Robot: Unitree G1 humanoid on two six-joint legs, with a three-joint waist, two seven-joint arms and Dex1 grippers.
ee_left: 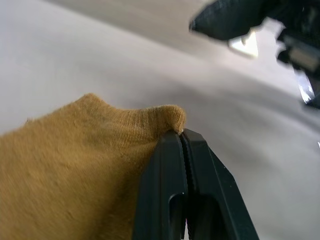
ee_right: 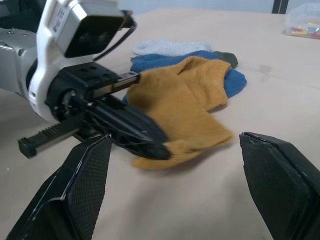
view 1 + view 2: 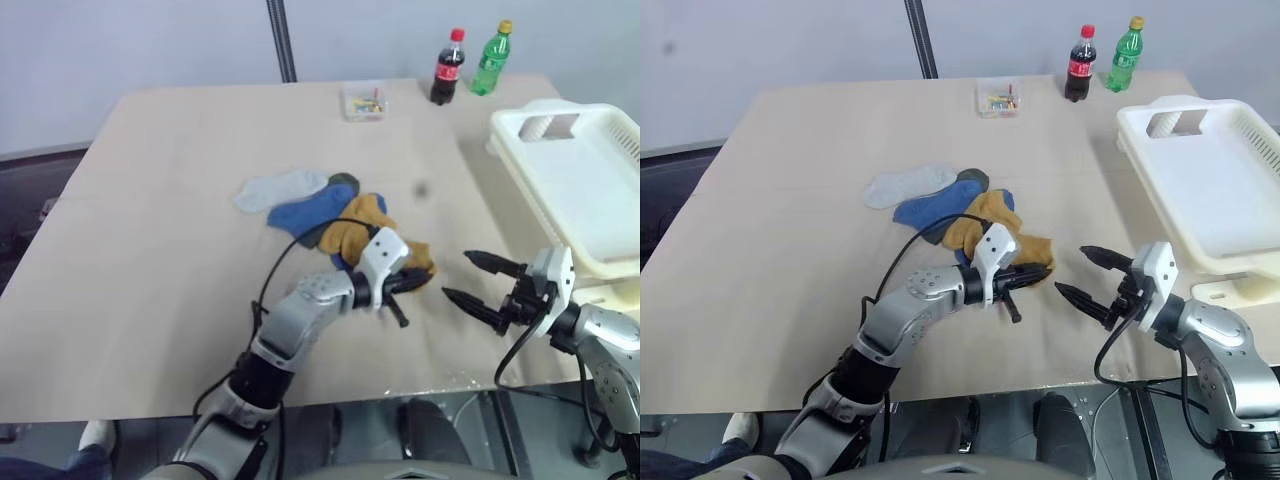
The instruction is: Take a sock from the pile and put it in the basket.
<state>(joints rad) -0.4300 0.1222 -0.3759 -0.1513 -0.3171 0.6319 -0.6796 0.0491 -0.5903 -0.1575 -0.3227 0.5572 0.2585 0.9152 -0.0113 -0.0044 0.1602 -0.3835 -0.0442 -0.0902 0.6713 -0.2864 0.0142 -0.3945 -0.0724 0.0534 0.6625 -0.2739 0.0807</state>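
The mustard-yellow sock lies at the near right of the pile, over a blue sock, with a pale grey sock and a dark green one behind. My left gripper is shut on the sock's right edge, its fingers pinching a fold of the fabric just above the table. To the right of it, my right gripper stands open and points at the sock, holding nothing. The white slotted basket sits at the table's right side.
A cola bottle and a green bottle stand at the far edge, with a small clear box to their left. A dark pole rises behind the table. The table's near edge runs just below both grippers.
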